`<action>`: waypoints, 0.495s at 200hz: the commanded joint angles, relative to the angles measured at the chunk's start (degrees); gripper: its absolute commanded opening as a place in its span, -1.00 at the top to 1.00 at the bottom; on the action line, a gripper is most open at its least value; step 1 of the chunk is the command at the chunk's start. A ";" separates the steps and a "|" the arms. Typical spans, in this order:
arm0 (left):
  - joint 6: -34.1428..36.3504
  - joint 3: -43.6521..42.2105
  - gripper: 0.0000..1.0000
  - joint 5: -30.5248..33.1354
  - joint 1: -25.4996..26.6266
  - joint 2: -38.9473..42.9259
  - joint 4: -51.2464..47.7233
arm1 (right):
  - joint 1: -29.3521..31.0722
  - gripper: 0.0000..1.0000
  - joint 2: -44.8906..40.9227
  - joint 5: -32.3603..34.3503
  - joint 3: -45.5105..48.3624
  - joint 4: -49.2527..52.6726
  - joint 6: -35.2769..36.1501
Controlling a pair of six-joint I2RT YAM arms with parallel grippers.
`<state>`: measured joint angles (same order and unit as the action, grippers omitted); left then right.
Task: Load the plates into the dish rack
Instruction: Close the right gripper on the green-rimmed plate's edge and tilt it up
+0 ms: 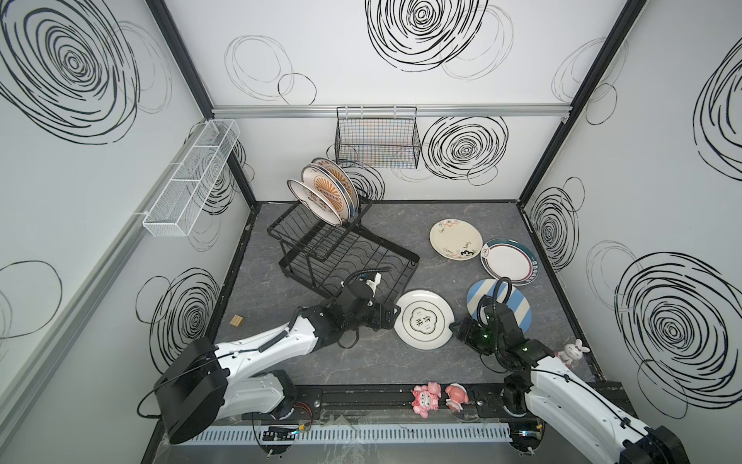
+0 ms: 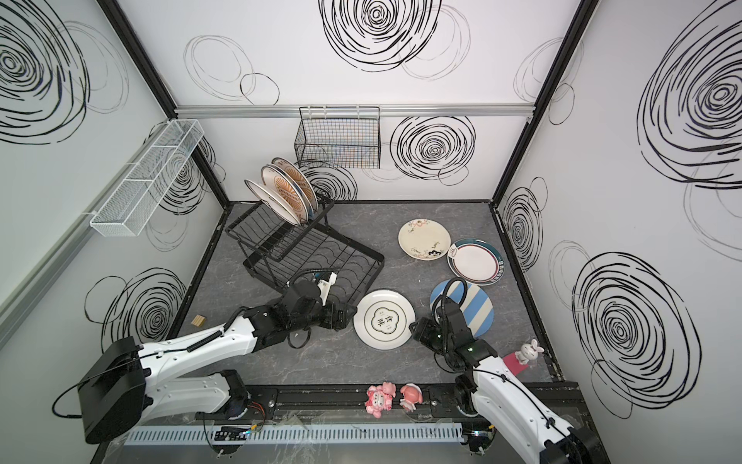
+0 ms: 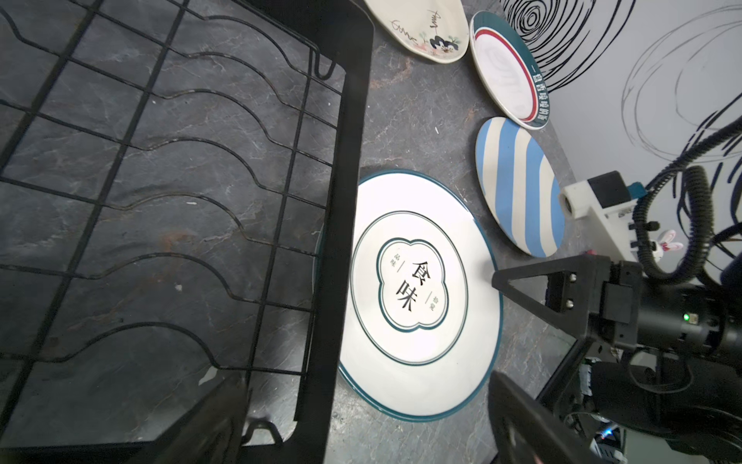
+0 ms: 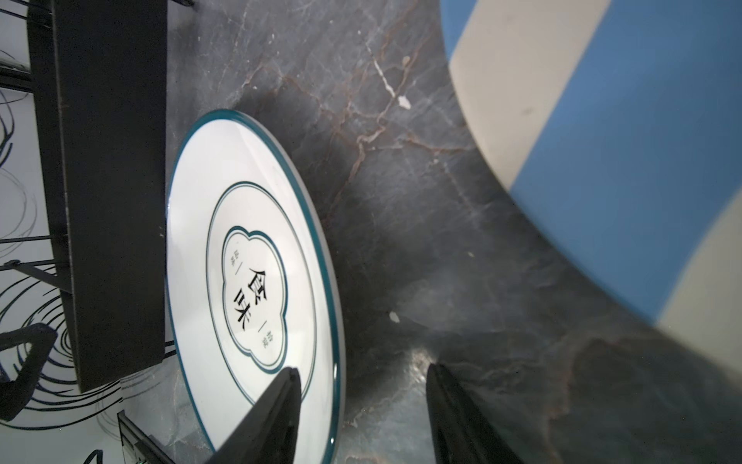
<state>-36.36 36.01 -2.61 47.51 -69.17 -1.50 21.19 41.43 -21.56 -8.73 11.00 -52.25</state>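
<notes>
Top views: dish rack (image 1: 353, 257) sits back-left on the table (image 1: 361, 361), turned at an angle. At least 3 standing plates (image 1: 325, 193) are on edge in its upper tier, one w/ an orange sunburst. 4 more lie flat on the table, right of the rack. The drawings plate (image 1: 455, 240) is farthest back, w/ the teal-rim plate (image 1: 509, 261) just beside it. The striped plate (image 1: 520, 311) is nearer, partly hidden by the right arm. The medallion plate (image 1: 423, 319) is in the middle, close to the rack's near corner. Left gripper (image 1: 395, 317) is at that plate's left edge, right gripper (image 1: 453, 326) at its right edge. Both top views show the medallion plate (image 2: 384, 319) btwn the two grippers. Jaw state can't be read from up here

Left wrist: left gripper (image 3: 367, 377) has jaws wide apart, nothing clamped. Its fingers (image 3: 518, 418) frame the rack's rim bar (image 3: 349, 160) and the medallion plate (image 3: 417, 289), which lies flat. The bar hides the plate's edge on that side. A right-gripper finger reaches the opposite rim; can't tell if it touches. The striped plate (image 3: 518, 184), teal-rim plate (image 3: 506, 68) and drawings plate (image 3: 425, 32) lie beyond

Right wrist: right gripper (image 4: 363, 367) has jaws apart, holding nothing. One of its fingers (image 4: 277, 409) is over the medallion plate (image 4: 249, 281) rim, the other over bare table (image 4: 441, 201). The striped plate (image 4: 602, 140) fills one corner
</notes>
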 commanded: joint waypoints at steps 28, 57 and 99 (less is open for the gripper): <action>5.34 3.86 -0.92 8.57 1.78 -2.80 -4.18 | -0.55 -0.08 4.94 -2.43 0.82 -7.34 3.61; 6.21 5.35 -0.92 9.40 2.91 -5.67 -4.54 | -1.00 -0.04 7.51 -3.47 1.02 -9.93 4.75; 5.60 5.06 -0.92 7.89 2.94 -7.95 -3.26 | -2.20 0.07 10.82 -4.35 1.49 -11.47 5.39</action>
<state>-31.44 40.05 4.62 50.26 -76.36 -6.00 19.75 50.48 -25.63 -8.49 -0.14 -47.99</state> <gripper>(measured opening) 0.960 0.478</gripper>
